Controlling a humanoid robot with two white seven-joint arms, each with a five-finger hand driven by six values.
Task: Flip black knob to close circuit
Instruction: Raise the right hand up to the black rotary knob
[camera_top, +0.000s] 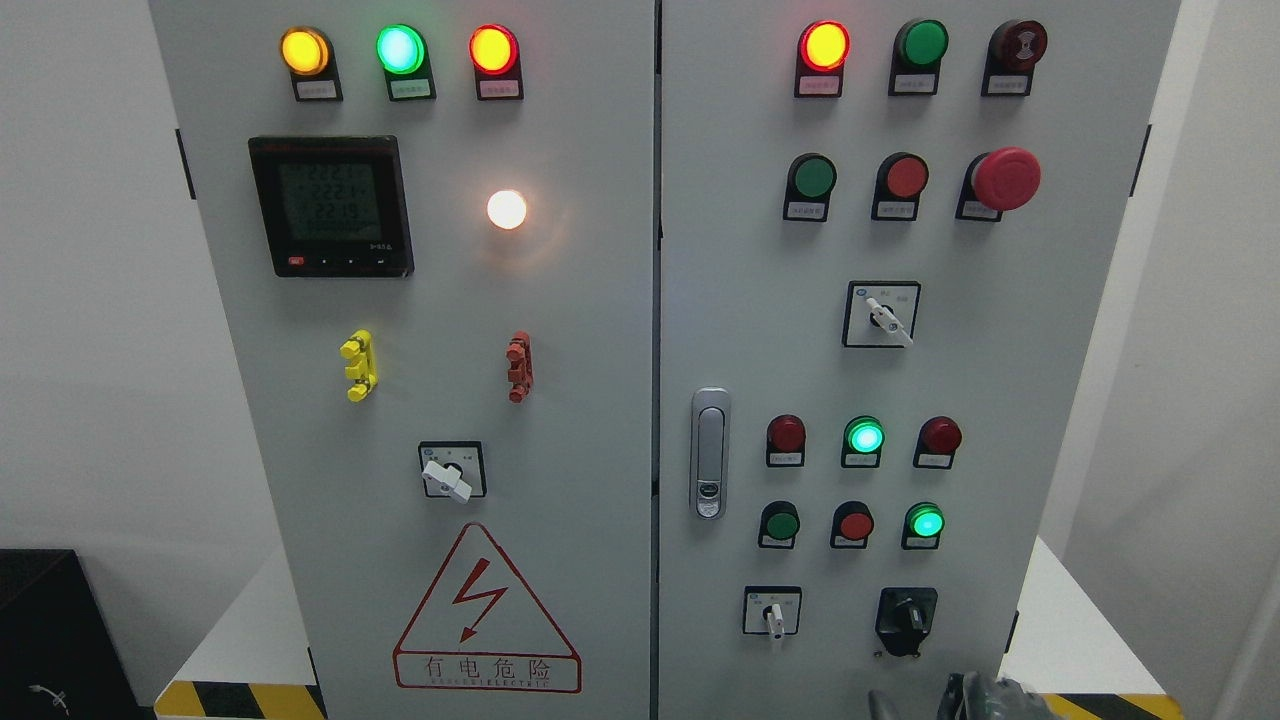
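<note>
1. Peeking in at the bottom edge, right of the middle, is a robot hand (985, 697), grey and mostly cut off by the frame. Can't tell which arm it belongs to, or whether the fingers are open or curled.
2. Just above it, near but not touching, sits the black knob (907, 617) on the lower right of the right door (1050, 400) of the cabinet. Its handle looks roughly upright, tipped a bit.
3. Left of the knob is a small selector (772, 613) with a white lever pointing down.
4. Above those, two rows of three: red lamp (786, 434), lit green lamp (864, 437), red lamp, then a green button, a red button and another lit green one (925, 522).
5. Higher up is another white-lever switch (882, 315), and above that the big red mushroom button (1005, 179).
6. A silver latch (710, 452) sits at the right door's left edge.
7. Left door (590, 400) has a meter (331, 206) with a lit screen, a glowing white lamp (506, 209), yellow, green and red lamps on top, and a red warning triangle (486, 612) at the bottom.
</note>
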